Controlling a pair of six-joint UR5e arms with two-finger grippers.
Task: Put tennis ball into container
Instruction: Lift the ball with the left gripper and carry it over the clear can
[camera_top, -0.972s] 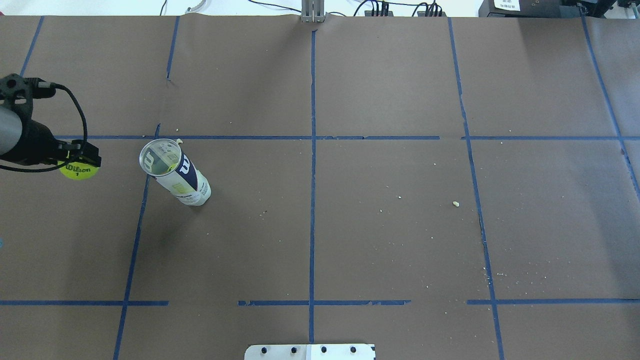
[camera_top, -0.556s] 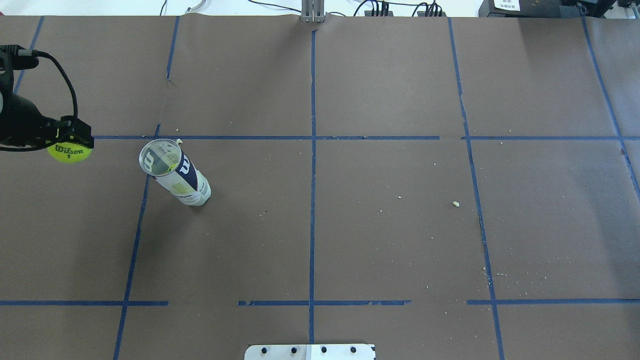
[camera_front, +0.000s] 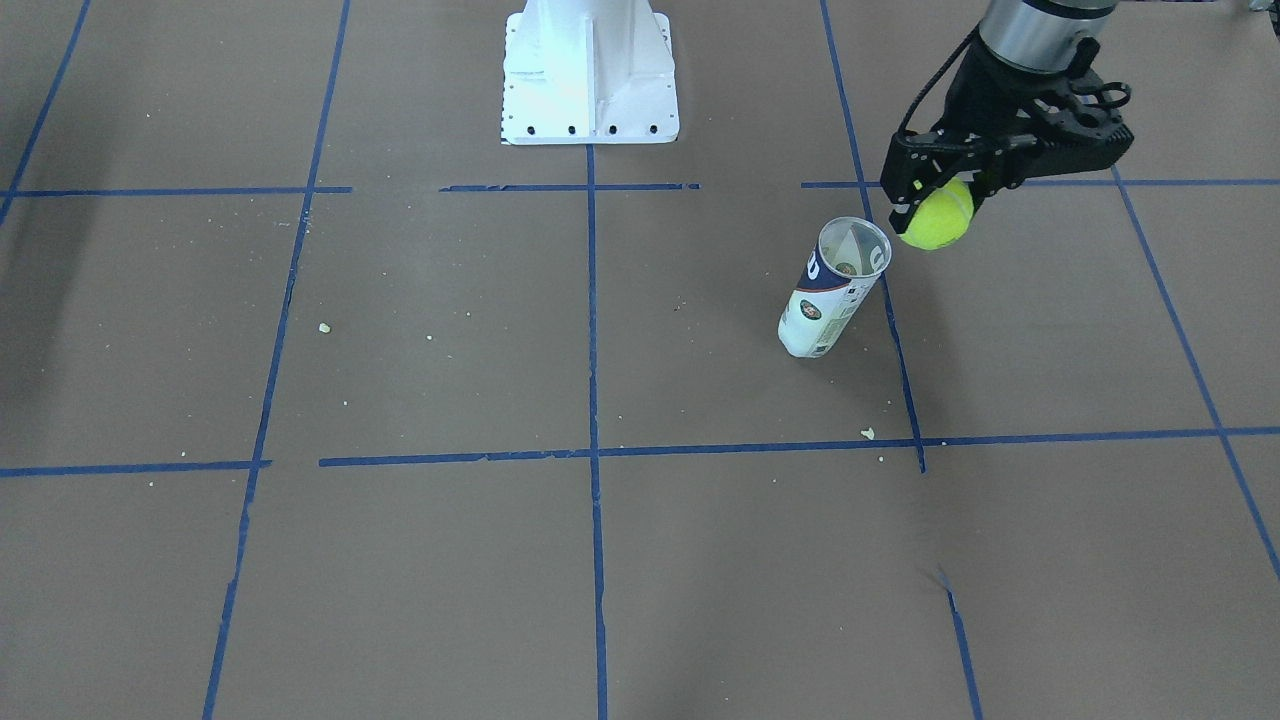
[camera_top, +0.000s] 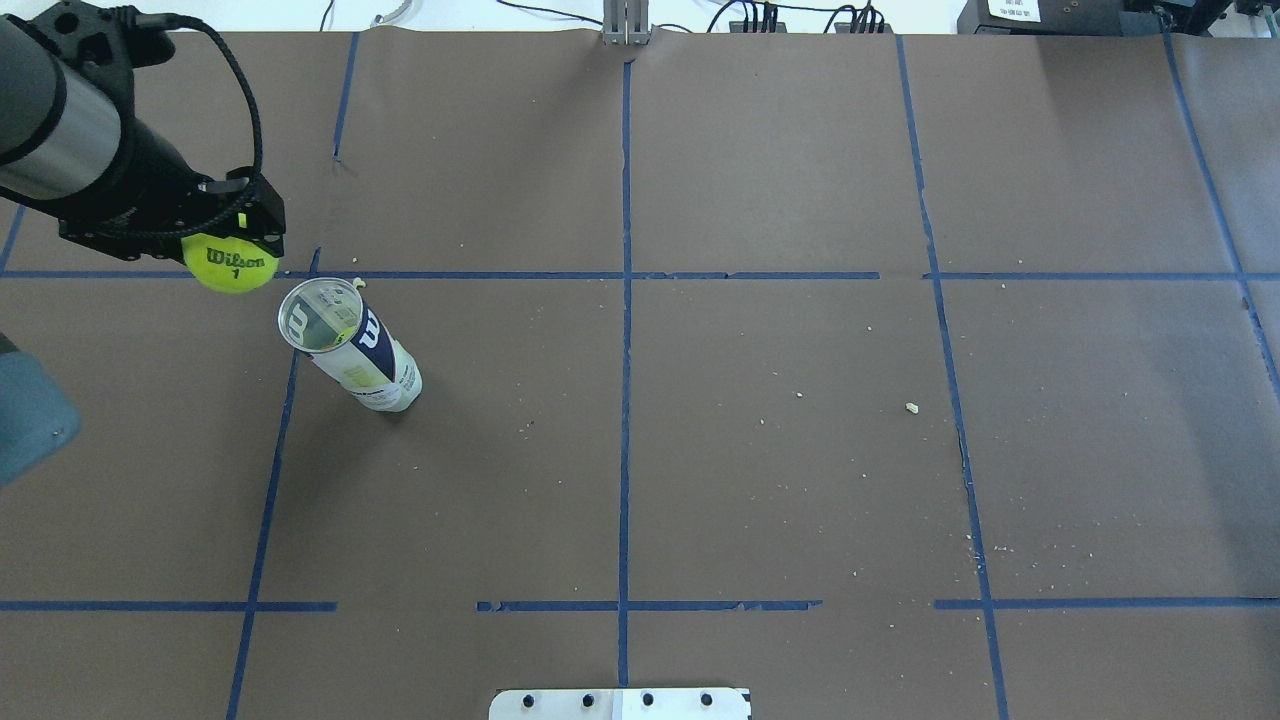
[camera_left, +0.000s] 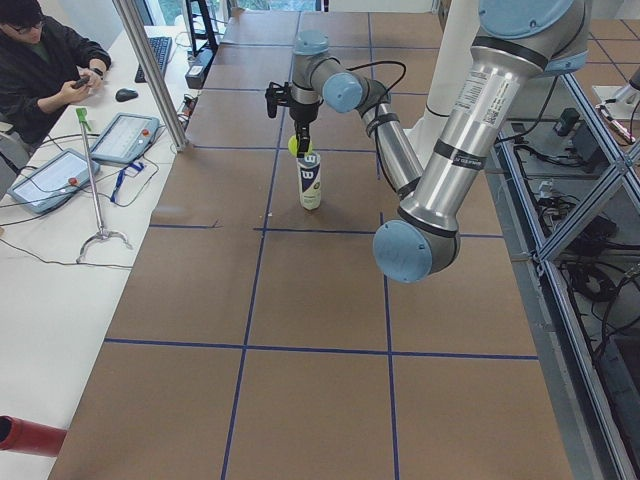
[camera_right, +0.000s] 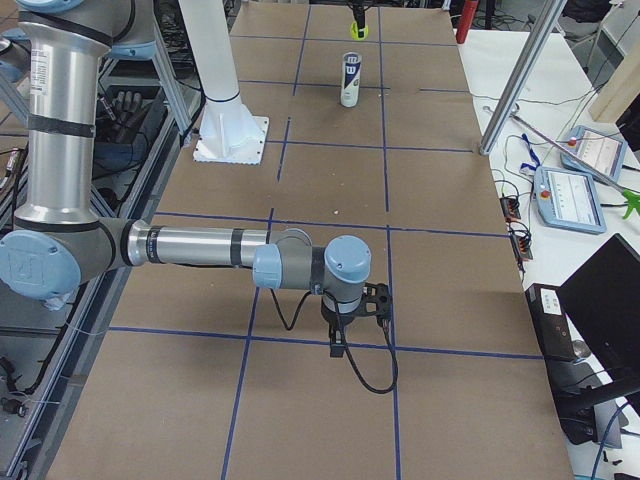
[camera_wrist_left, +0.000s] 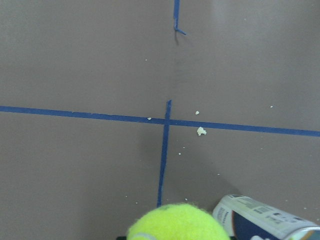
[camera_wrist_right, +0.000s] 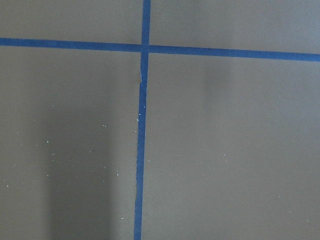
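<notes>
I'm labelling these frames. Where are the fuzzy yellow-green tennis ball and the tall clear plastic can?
fuzzy yellow-green tennis ball (camera_top: 231, 265): overhead view, centre of its printed face.
tall clear plastic can (camera_top: 380, 380): overhead view, label on its lower side wall.

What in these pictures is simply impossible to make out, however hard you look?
The container: in the overhead view, reflections in its clear wall hide whether anything lies inside.
The tennis ball: the left wrist view's bottom edge cuts it off, and the left gripper holding it is out of that frame.
</notes>
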